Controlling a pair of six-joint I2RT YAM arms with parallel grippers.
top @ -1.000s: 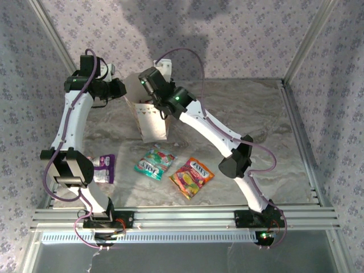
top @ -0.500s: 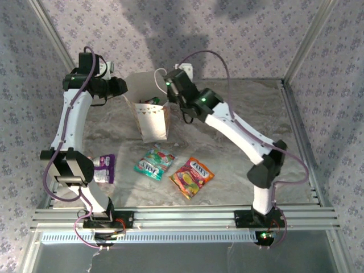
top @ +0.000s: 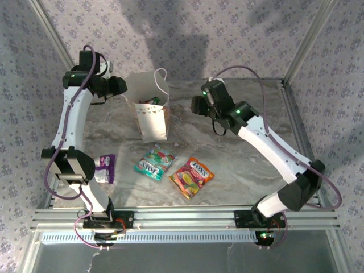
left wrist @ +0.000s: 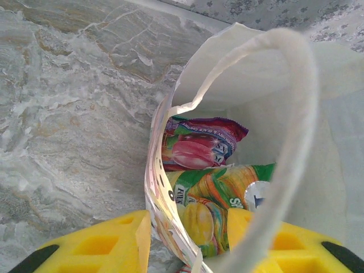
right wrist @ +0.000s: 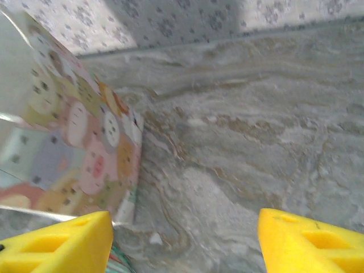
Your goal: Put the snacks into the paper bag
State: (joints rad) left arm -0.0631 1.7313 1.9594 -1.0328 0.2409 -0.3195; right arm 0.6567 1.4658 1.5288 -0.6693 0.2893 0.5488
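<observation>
The white paper bag point(top: 153, 116) stands upright at the back left of the table, its mouth open. Inside it lie a purple-pink snack point(left wrist: 199, 145) and a yellow-green snack point(left wrist: 222, 193). My left gripper point(top: 122, 90) sits at the bag's left rim, its yellow fingers point(left wrist: 102, 247) apart on either side of the printed wall, the cord handle point(left wrist: 298, 114) looping across. My right gripper point(top: 198, 105) hangs open and empty to the right of the bag point(right wrist: 85, 142). On the table lie a purple snack point(top: 105, 168), a teal snack point(top: 153, 162) and a red-orange snack point(top: 191, 177).
Aluminium frame rails point(top: 182, 216) run along the near edge and up the right side point(top: 298, 131). Patterned walls close the back and sides. Bare marble surface point(top: 250, 114) stretches to the right of the bag.
My right arm has drawn back from above the bag's mouth and swung right, its gripper empty. The left arm and the bag have held still.
</observation>
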